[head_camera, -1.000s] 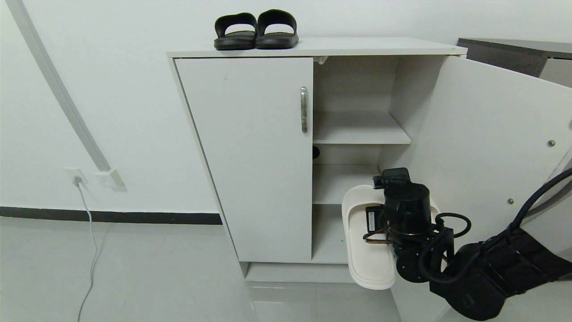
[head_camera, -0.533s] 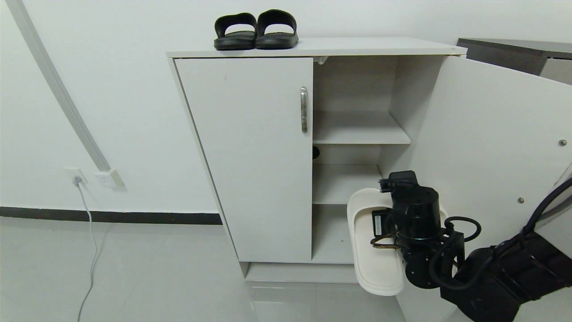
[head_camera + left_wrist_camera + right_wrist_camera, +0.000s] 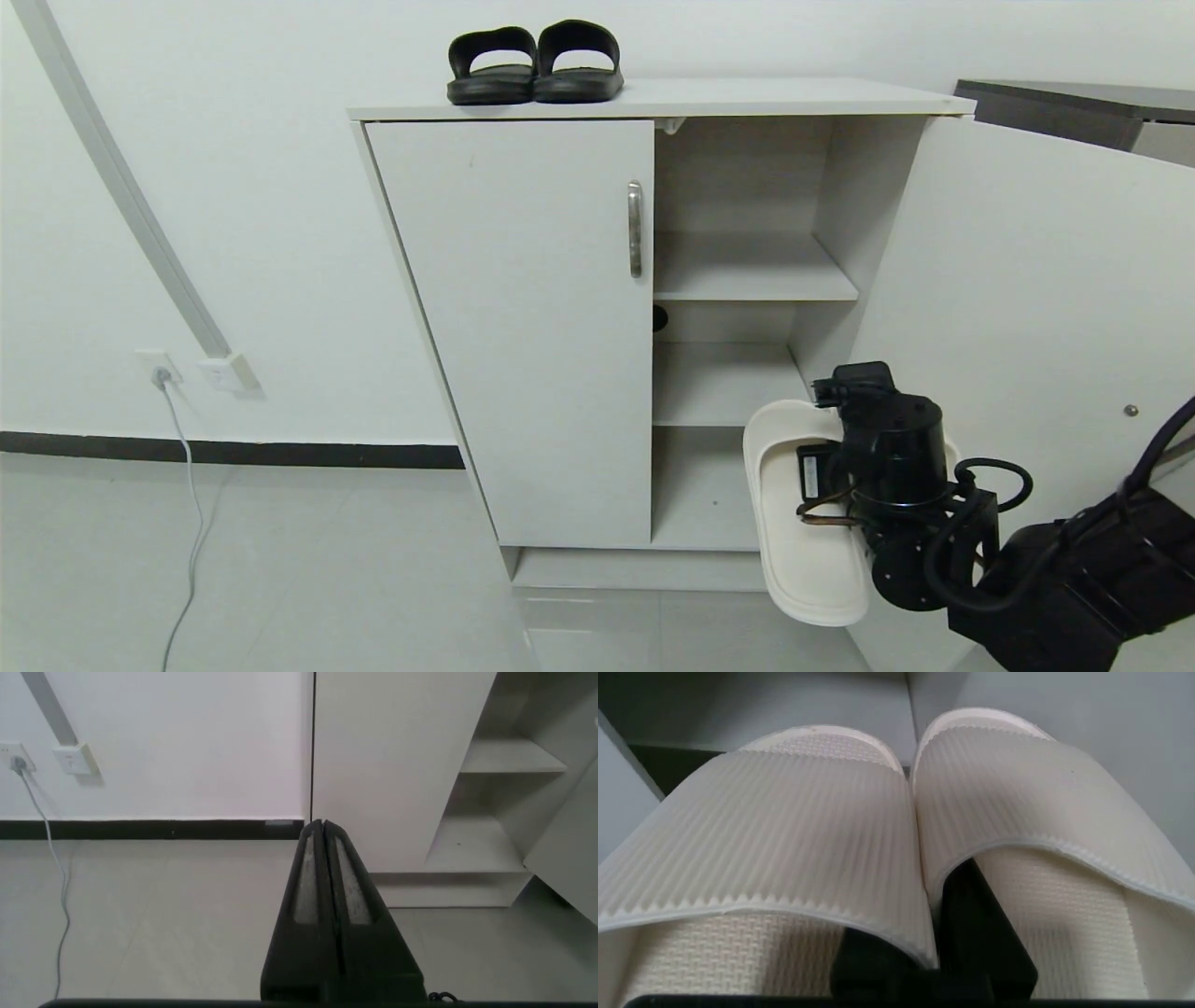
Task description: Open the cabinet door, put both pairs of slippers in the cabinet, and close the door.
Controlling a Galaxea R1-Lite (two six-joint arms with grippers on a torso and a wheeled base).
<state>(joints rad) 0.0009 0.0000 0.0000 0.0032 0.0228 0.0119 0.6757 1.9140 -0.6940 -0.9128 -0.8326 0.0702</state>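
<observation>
White wall, grey tiled floor. White cabinet (image 3: pixel 509 327) stands against the wall, its left door closed, metal handle (image 3: pixel 635 229) upright at that door's inner edge. Right door (image 3: pixel 1018 280) swung wide open; two shelves and the bottom compartment show. Black slippers (image 3: pixel 534 63) sit side by side on the cabinet top, near its left end. Right gripper (image 3: pixel 948 961) clamps the white slippers (image 3: pixel 803 523) as a pair, straps side by side. The pair hangs off the floor, just in front of the bottom compartment, beside the open door, not inside. Left gripper (image 3: pixel 323 873) well above the floor, fingers pressed together, gripping nothing. Wall socket (image 3: pixel 159 369) with cable at far left.
</observation>
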